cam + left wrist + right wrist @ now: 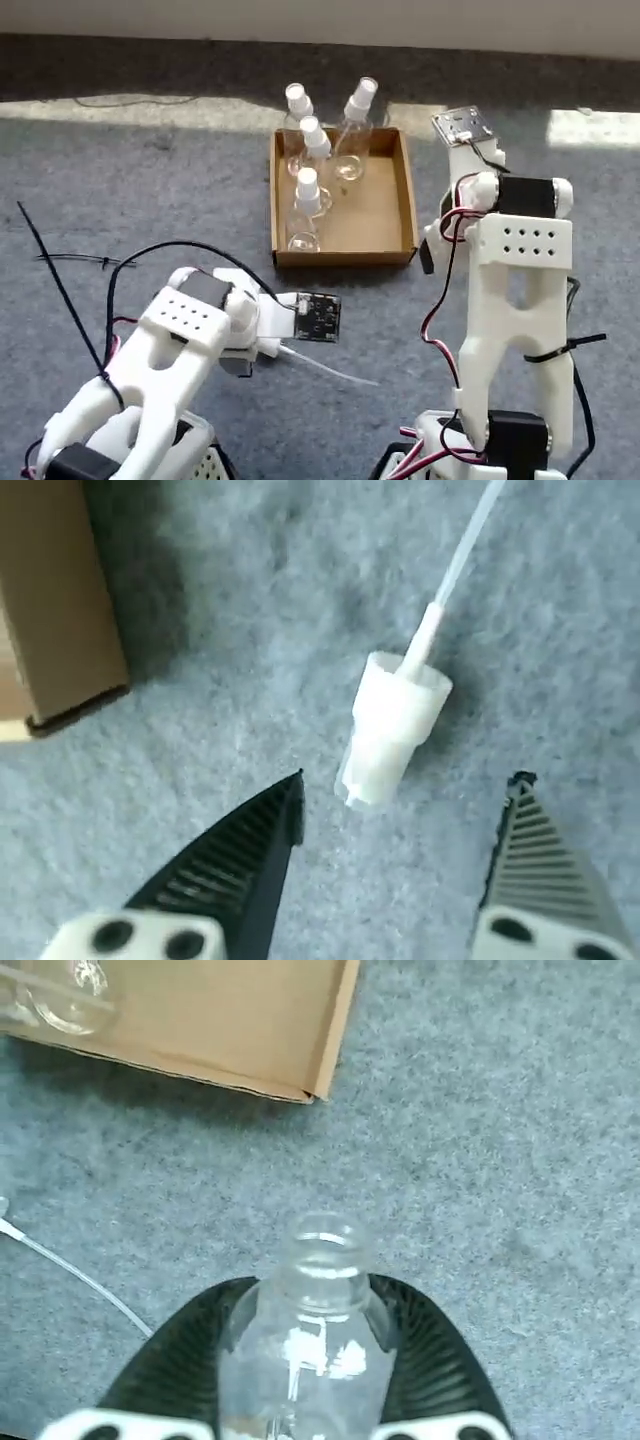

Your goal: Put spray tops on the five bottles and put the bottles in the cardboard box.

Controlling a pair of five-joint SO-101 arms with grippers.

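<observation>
The left arm (180, 330) and right arm (515, 270) were white plastic with rows of small holes, black motors and red and black cables. The left gripper (408, 780) and right gripper (318, 1290) had black ribbed fingers (240, 860) on white bases.

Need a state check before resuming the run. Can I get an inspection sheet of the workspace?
Surface: grey carpet, with a sunlit strip along the far side.
Job's things: four capped bottles stand in the cardboard box. The fifth bottle is uncapped. A loose spray top lies on the carpet with its tube attached.
Clutter: nothing seen.
Grippers: left gripper is open over the spray top. Right gripper is shut on the fifth bottle.
Cables: a black lead lies loose across the carpet by the left arm. Red and black wires run along the right arm.
Surroundings: pale wall beyond the carpet.
</observation>
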